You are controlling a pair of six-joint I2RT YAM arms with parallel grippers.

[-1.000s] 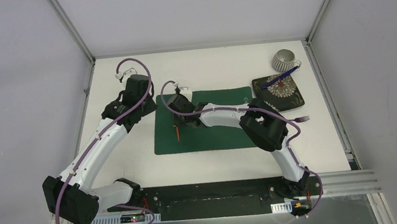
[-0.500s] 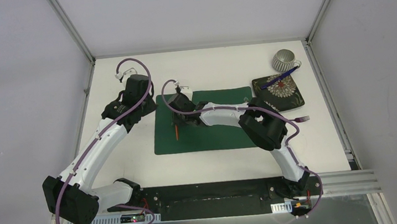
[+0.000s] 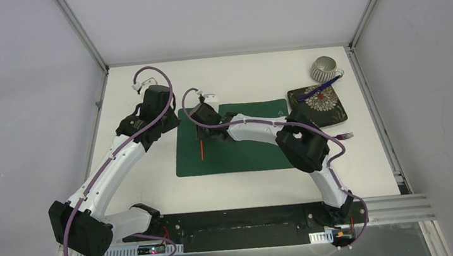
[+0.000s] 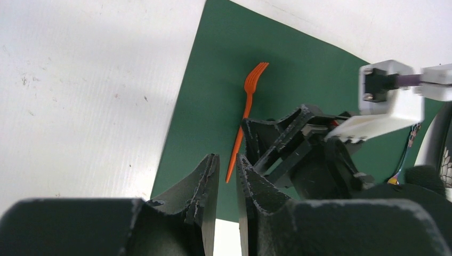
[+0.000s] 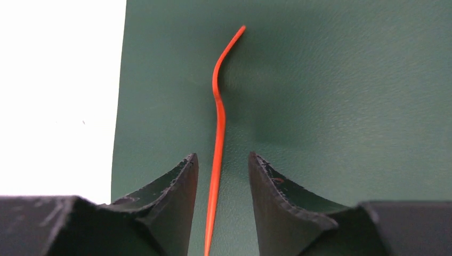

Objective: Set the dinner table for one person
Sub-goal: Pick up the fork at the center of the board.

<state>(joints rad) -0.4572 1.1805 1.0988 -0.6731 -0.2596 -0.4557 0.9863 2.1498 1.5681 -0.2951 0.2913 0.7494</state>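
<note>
The dinner table point(image 3: 251, 84), a large flat white matte tabletop with thin aluminium posts at its edges, carries everything here. The right claw point(image 5: 222, 156) hangs low over its middle-left part. Directly under this claw lies the dark green rectangular placemat point(image 3: 246, 157), and on the mat, near its left edge, lies a thin orange plastic fork point(image 5: 218, 133).

The right claw is about half open. The handle of the fork passes between its two fingers, with a gap on each side, so the claw holds nothing and the fork rests free on the mat. The prongs point away from the claw, toward the far side of the table.

Just to the left of the right claw, at the corner of the mat, hovers the left claw point(image 4: 226, 157). It is only slightly open, with a narrow slit between the fingers, and it holds nothing.

Well to the right of the right claw, off the mat, stands a dark square plate with a flower pattern point(image 3: 318, 105). Behind it is a grey ribbed cup point(image 3: 324, 68), and a thin blue utensil point(image 3: 318, 88) lies across the plate toward the cup. A small purple fork point(image 3: 342, 136) lies just beside the near edge of the plate.

In my judgement the task is at an early stage: the mat and one fork look placed, while the plate, the cup and the other utensils are not yet brought to the mat.
</note>
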